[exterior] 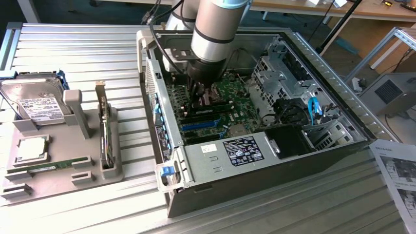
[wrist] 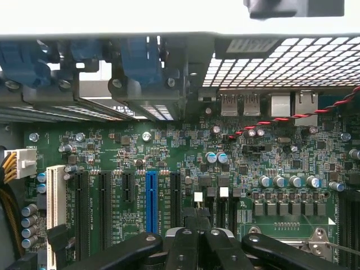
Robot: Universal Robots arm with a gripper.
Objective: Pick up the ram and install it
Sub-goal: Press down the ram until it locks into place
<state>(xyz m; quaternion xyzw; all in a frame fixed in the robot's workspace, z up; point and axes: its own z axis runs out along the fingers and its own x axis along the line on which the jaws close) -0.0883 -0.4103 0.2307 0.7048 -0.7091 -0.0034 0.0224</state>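
Fingers of the gripper point(wrist: 197, 247) are pressed together low over the motherboard point(wrist: 185, 152) inside the computer case point(exterior: 215, 163), and the ram is not between them. Any tilt in there could jam against a slot. From outside, a green stick point(exterior: 48, 167) lies on the tray point(exterior: 58, 183), well apart; the wrist view instead shows slots point(wrist: 151, 199) just beyond the fingertips.

Slatted metal table point(exterior: 78, 44), computer case point(exterior: 260, 165), grey tray point(exterior: 58, 183)
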